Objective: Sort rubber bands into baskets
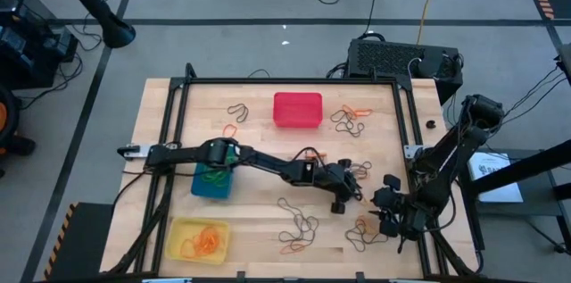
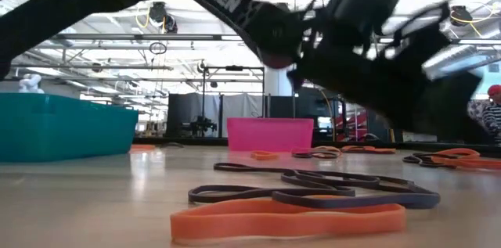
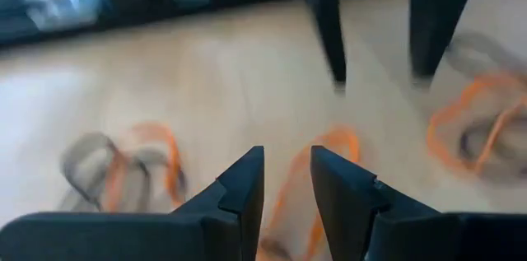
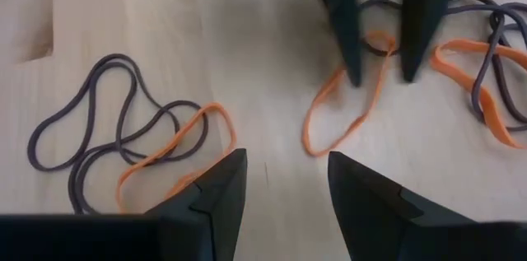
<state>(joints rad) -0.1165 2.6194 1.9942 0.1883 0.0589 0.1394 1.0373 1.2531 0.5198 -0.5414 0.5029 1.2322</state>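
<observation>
The left arm stretches low across the table's middle toward the right side, its left gripper [image 1: 350, 195] tipped downward with fingers parted, while the right arm folds at the right edge, its right gripper [image 1: 390, 214] also parted, close by.

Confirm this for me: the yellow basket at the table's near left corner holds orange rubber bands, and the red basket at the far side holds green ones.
One part is wrong. In the high view the red basket looks empty; the green rubber bands lie in the blue basket, under the left arm. The yellow basket at the near left corner does hold orange rubber bands.
</observation>
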